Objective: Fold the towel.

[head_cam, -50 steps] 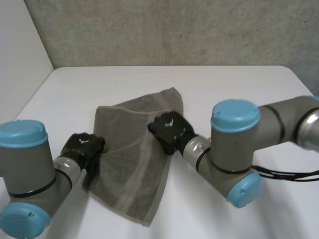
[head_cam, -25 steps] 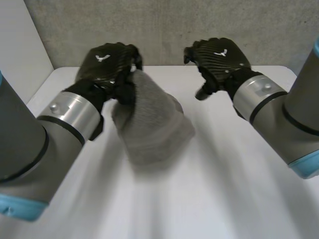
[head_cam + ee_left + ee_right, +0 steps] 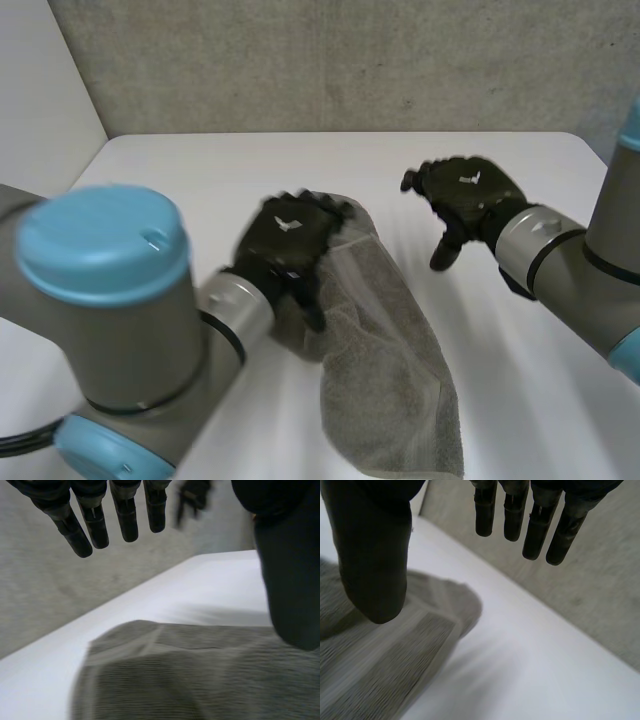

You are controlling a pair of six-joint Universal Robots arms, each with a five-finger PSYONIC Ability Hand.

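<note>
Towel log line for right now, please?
towel: rumpled strip on table | left hand: open, over its far end | right hand: open, apart from towel

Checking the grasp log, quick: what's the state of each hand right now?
Left hand: open, fingers straight above the towel, holding nothing.
Right hand: open, fingers straight, holding nothing, off to the side of the towel.
</note>
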